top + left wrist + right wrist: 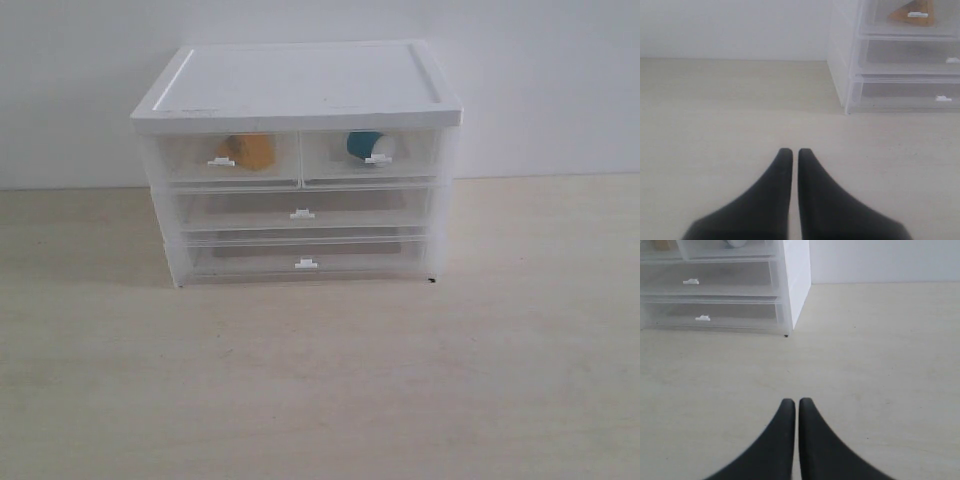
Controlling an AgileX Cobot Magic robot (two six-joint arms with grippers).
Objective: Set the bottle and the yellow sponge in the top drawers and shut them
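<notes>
The yellow sponge [250,151] lies inside the left top drawer [226,158], which is pushed in flush with the cabinet front. Inside the right top drawer [372,153], also pushed in, lies the bottle [368,146] with its teal band showing. The left wrist view catches the sponge [912,11] behind its drawer front. My left gripper [791,152] is shut and holds nothing, hovering over the tabletop well away from the cabinet. My right gripper [794,402] is likewise shut and holds nothing. Neither arm appears in the exterior view.
The white-topped cabinet [300,85] stands at the back middle of the pale wooden table [320,380], against a white wall. Below the top drawers sit two full-width drawers [302,213], both shut.
</notes>
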